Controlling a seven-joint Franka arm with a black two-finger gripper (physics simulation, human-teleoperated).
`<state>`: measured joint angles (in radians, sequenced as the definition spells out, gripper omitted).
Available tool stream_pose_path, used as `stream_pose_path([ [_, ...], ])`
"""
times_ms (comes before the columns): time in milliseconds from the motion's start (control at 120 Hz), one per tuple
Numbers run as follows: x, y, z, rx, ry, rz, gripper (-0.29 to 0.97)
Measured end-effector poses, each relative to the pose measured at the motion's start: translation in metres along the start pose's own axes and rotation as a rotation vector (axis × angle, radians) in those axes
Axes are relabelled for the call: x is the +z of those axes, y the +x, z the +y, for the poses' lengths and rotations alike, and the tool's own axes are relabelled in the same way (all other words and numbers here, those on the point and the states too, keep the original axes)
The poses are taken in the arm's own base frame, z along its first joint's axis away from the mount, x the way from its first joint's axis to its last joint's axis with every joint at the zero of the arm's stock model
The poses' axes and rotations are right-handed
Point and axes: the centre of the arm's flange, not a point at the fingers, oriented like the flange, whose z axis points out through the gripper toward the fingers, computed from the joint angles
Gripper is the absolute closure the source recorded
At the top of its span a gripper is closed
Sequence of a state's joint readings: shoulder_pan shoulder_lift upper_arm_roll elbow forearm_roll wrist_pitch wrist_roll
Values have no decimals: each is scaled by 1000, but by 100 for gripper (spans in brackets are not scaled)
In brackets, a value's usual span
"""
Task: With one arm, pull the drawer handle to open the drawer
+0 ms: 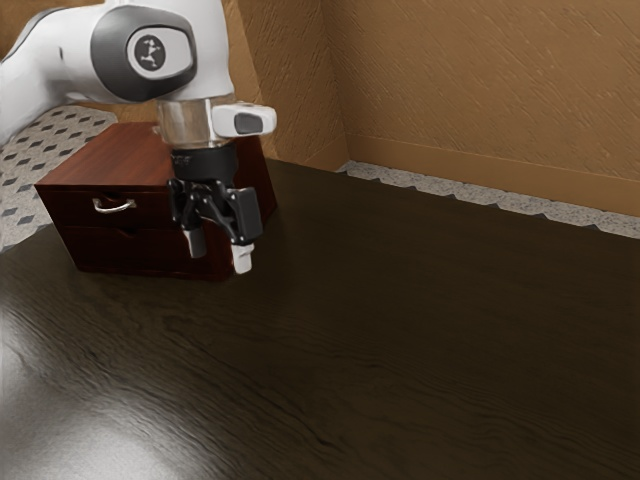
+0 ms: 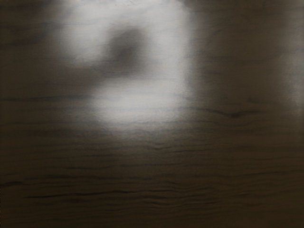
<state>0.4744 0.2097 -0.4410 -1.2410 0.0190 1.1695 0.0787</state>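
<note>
A small reddish-brown wooden cabinet stands on the dark table at the exterior view's left. Its front drawer carries a curved silver handle and sits flush with the cabinet face. My gripper hangs in front of the cabinet's right corner, to the right of the handle and apart from it. Its fingers point down and stand apart, open, with nothing between them. Under my hand the wrist view looks straight down on bare dark wood table top with a bright glare patch.
The dark wood table stretches wide to the right and front of the cabinet. A tan wall rises behind, and patterned grey floor lies at the left beyond the table.
</note>
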Motion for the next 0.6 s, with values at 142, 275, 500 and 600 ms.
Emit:
stream_pose_path([
  [142, -6, 6, -3, -19, 4, 67, 0],
  [275, -59, -23, 10, -30, 35, 206, 0],
  [500, -108, -56, 11, -54, 65, 351, 0],
  [600, -108, -70, -52, -104, 66, 336, 0],
])
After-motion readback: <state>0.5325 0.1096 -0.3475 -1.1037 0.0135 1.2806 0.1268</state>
